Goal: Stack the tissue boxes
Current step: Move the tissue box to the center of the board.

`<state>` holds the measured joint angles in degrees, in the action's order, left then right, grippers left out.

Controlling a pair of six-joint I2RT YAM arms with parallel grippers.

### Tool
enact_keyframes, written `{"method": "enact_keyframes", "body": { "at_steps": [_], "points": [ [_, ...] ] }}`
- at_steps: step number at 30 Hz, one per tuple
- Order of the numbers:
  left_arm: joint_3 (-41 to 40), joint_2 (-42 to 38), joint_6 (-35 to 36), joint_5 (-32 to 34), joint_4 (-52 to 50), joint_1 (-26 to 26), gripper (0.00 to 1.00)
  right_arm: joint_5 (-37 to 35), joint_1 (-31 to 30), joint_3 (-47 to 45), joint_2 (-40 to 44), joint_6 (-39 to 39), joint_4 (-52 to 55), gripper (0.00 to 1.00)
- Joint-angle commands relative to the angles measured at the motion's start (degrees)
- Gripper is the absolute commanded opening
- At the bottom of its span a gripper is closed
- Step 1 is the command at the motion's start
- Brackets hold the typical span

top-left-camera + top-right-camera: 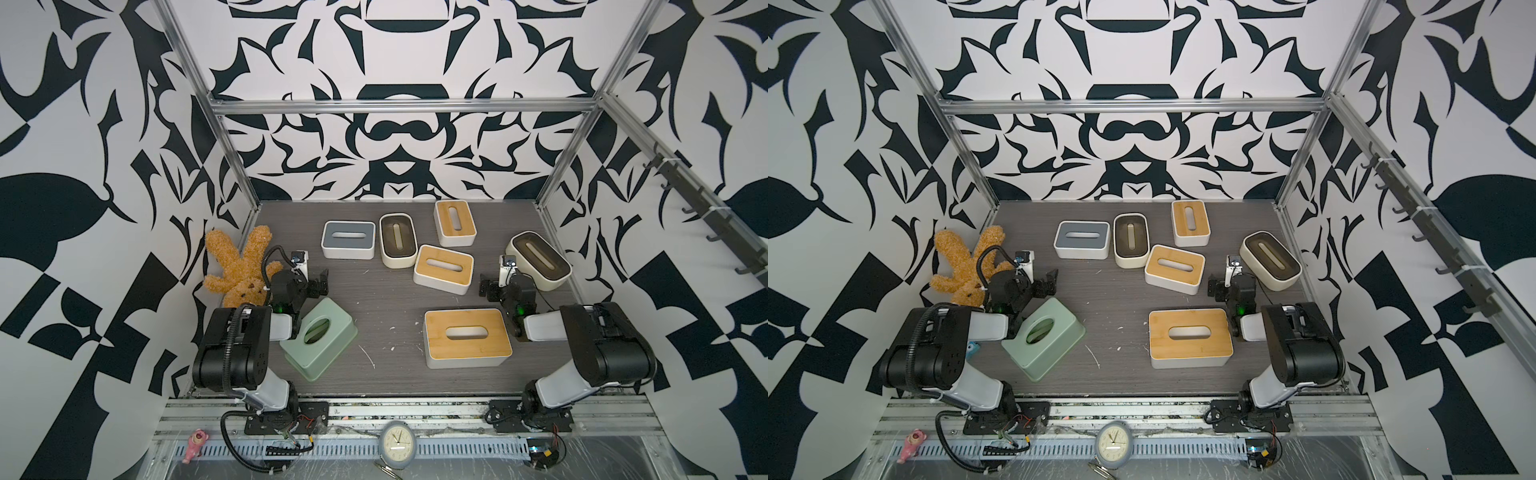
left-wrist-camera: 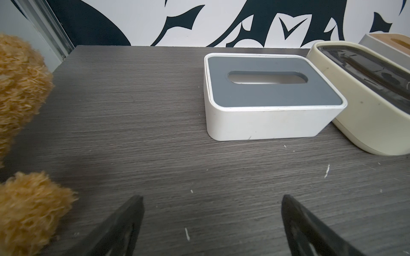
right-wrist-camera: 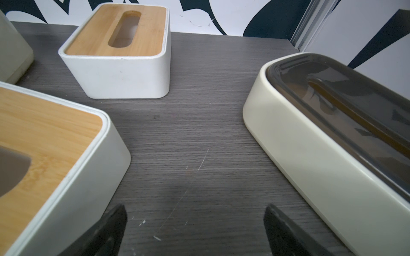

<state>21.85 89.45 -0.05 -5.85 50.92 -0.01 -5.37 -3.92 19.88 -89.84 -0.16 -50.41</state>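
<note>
All 7 tissue boxes [image 1: 443, 269] lie unstacked on the table [image 1: 374, 299] as the left gripper [image 1: 321, 280] and right gripper [image 1: 484, 287] hover empty, jaws wide apart; the broad bamboo-lidded box [image 1: 466, 337] looks the steadiest base, each box best gripped across its narrow width.

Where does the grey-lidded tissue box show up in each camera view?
In a top view: grey-lidded box, leftmost of the far boxes.
In a top view: the box, same place.
Left wrist: ahead of the left claw.
Right wrist: not in it.
Shared landmark: cream dark-lidded box beside it.
</note>
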Motion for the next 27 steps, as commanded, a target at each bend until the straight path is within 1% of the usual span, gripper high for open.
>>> {"method": "enact_keyframes", "body": {
  "at_steps": [1,3,5,6,7,9,10,11,12,13,14,15,16,17,18,20,21,23,24,25,26,27],
  "points": [
    [0.51,0.18,0.06,-0.77,-0.38,0.27,0.99,-1.71,-1.11,-0.08,0.97,-0.41,-2.52,1.0],
    [-0.18,-0.04,-0.03,-0.37,0.73,0.36,0.99,-1.75,-1.19,0.0,0.72,-0.85,-2.73,1.0],
    [-1.87,-0.33,-1.8,3.49,3.58,0.51,0.99,-1.73,-1.22,0.4,0.8,-1.03,-1.93,1.0],
    [-2.51,-0.23,-3.44,6.66,5.04,0.46,0.99,-1.75,-1.24,0.42,0.85,-0.98,-1.79,1.0],
    [-3.03,0.03,-3.94,7.95,6.37,0.52,0.99,-2.44,-1.2,0.49,0.76,-0.66,-1.86,1.0],
    [-1.49,0.06,-3.77,8.04,4.06,0.4,0.99,-4.04,-1.25,0.42,0.81,-0.17,-1.9,1.0],
    [-1.19,-0.7,-3.54,7.26,1.84,0.36,0.99,-3.85,-1.12,0.72,0.65,0.05,-1.57,1.0],
    [-0.93,-1.18,-3.34,8.1,2.01,0.25,0.99,-3.5,-0.68,0.73,0.63,0.53,-1.66,1.0],
    [0.3,-2.4,-3.16,9.43,-0.89,0.06,0.99,-4.73,-0.69,0.42,0.95,0.97,-1.89,1.0],
    [2.97,-4.52,-3.74,10.83,-8.07,-0.14,0.99,-11.66,-1.46,0.4,2.48,2.46,-1.84,1.0],
    [5.23,-6.41,-3.77,12.89,-13.85,-0.74,0.99,-16.54,-2.49,0.94,5.77,2.67,1.75,1.0],
    [6.81,-7.94,-3.57,14.48,-17.52,-1.34,0.99,-18.43,-2.67,2.28,9.35,3.46,6.99,1.0],
    [8.51,-9.76,-3.77,16.38,-21.44,-1.76,0.99,-18.72,-2.73,5.09,13.14,4.03,15.17,1.0],
    [9.55,-11.53,-5.29,18.98,-23.98,-2.16,0.99,-19.63,-2.69,7.55,15.61,5.61,19.59,1.0],
    [10.63,-13.03,-7.56,20.43,-25.96,-2.18,0.99,-20.26,-2.69,9.75,17.57,7.78,22.91,1.0],
    [13.79,-17.02,-14.56,21.72,-32.63,-2.19,0.99,-21.42,-2.75,14.82,21.73,13.91,31.37,1.0],
    [16.33,-19.1,-19.38,22.84,-37.55,-2.19,0.99,-22.13,-2.69,17.32,23.43,17.24,35.46,1.0],
    [24.52,-20.85,-34.22,24.67,-54.95,-1.95,0.99,-20.77,-2.66,23.18,26.27,22.06,45.2,1.0],
    [27.73,-20.97,-38.26,21.84,-60.83,-1.6,0.99,-19.72,-2.46,25.62,27.07,23.6,49.18,1.0],
    [30.67,-20.9,-39.31,15.31,-65.23,-1.09,0.99,-18.25,-2.15,27.99,27.67,25.4,53.52,1.0],
    [33.01,-20.69,-38.57,7.8,-67.55,-0.81,0.99,-16.05,-1.73,29.65,28.09,27.06,56.69,1.0],
    [34.61,-20.58,-37.85,2.1,-68.86,-0.77,0.99,-13.98,-1.62,31.05,28.34,29.16,59.83,1.0]
  ]
}}
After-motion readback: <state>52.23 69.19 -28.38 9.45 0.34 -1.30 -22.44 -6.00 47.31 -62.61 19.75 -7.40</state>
